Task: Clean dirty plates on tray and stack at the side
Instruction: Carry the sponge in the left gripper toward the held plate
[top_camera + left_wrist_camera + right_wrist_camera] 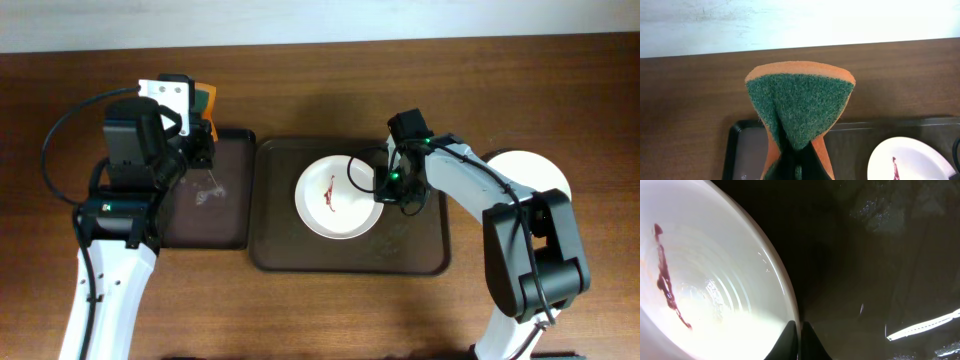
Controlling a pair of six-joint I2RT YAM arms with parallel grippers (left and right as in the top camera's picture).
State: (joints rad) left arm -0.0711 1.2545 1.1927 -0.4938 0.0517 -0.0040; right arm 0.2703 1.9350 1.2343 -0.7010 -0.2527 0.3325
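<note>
Overhead shows two trays. The rimmed, round-cornered brown tray carries one glossy round smeared plate at its centre, and a smaller black tray lies at its 9 o'clock. One pale side plate rests on the wood-grain surface at 3 o'clock. The right gripper jaws pinch the smeared plate's rim. The left gripper jaws squeeze one scratchy green-and-orange sponge.

On the counter two trays lie side by side, the small tray on the left and the large tray just beside it on the right. One plate lies in the middle of the large tray, with the right claw pinching its right rim. A second plate lies on the counter to the right of the large tray. The sponge, gripped in the left claw, is above the small tray's back edge.
</note>
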